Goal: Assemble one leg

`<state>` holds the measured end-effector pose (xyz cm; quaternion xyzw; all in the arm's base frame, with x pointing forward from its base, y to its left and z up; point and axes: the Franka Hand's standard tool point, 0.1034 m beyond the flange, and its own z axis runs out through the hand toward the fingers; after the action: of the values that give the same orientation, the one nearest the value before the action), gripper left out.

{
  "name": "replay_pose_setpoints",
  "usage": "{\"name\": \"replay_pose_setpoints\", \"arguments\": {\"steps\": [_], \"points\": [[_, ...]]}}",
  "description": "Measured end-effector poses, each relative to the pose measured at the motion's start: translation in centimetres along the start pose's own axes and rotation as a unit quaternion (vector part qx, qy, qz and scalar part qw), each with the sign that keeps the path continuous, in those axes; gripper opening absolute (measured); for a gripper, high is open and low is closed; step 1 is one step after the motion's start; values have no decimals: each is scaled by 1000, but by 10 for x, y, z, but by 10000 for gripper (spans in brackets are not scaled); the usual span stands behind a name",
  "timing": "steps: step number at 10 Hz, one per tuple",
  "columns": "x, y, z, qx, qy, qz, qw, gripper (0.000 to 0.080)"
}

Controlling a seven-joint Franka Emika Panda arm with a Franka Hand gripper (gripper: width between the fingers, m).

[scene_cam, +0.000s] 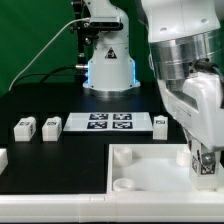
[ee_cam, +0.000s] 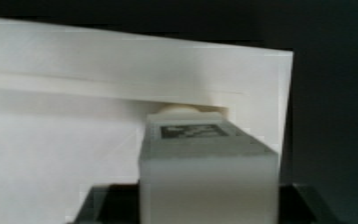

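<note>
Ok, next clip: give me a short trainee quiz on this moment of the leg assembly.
1. True or false: the gripper holds a leg at the large white board.
2. How many loose legs lie beside the marker board? A one, B three, C five.
3. Fill in: in the exterior view, the marker board lies ___ the robot base and the large white board.

Key: 1 true; 2 B; 3 between.

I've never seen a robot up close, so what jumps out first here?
The big white arm fills the exterior view's right, its gripper down over a corner of the large white board. In the wrist view it holds a tagged leg. Two more legs sit at the left.
</note>
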<state>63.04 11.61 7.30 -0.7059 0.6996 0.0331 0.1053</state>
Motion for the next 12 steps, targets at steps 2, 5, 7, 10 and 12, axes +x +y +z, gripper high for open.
{"name": "replay_pose_setpoints", "arguments": {"steps": [2, 5, 7, 10, 12], "points": [[-6, 1, 2, -1, -4, 63, 998, 296], [-6, 2, 2, -1, -4, 31, 1000, 383], [-8, 6, 1, -22, -1, -177, 984, 562], [-10, 6, 1, -24, 0, -340, 940, 644], [-10, 6, 1, -25, -1, -421, 907, 648]]}}
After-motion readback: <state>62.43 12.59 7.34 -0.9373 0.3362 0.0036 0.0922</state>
